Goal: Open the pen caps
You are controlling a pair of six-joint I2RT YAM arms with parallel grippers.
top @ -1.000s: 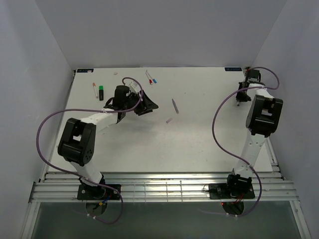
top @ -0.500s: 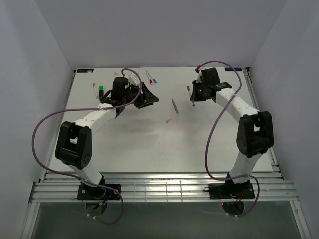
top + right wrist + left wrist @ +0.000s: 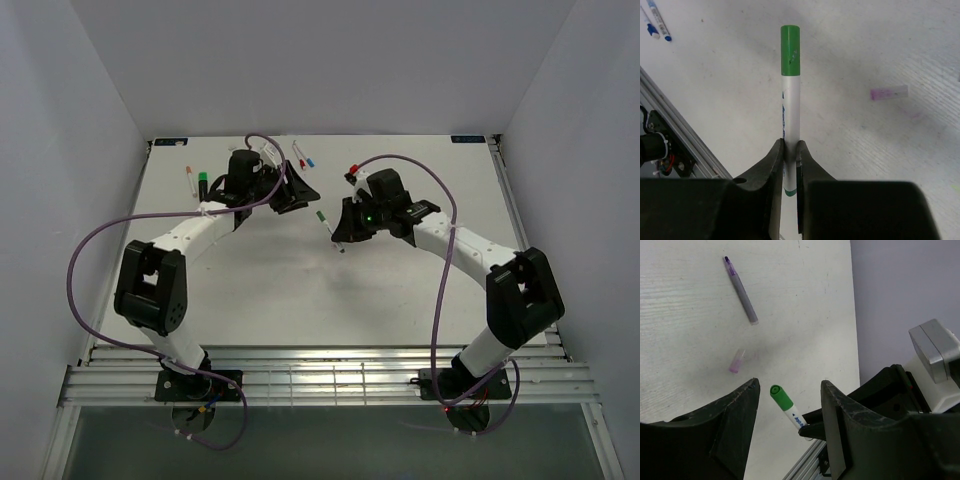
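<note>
White desk [image 3: 250,290] between pale walls, seen from above and from both wrist cameras. Right tool [image 3: 790,147], over the middle of the desk, is clamped on the white barrel of the green-capped pen [image 3: 790,110]. The barrel sticks out past the fingertips, held off the surface, and the green cap [image 3: 790,45] is seated on its outer end. Left tool [image 3: 790,386], nearer the far edge and left of centre, has its jaws apart and holds nothing. In the top view the capped end points toward the left tool, with a gap between them.

On the desk below the tools lies a grey pen [image 3: 742,290] with a bare purple tip. A loose purple cap [image 3: 737,361] lies near it, not touching. Two thin pens [image 3: 303,157] with red and blue ends lie close to the far edge. Toward the far-left corner, an orange-ended pen [image 3: 190,183] and a stubby black marker [image 3: 203,184] with a green end lie side by side.
</note>
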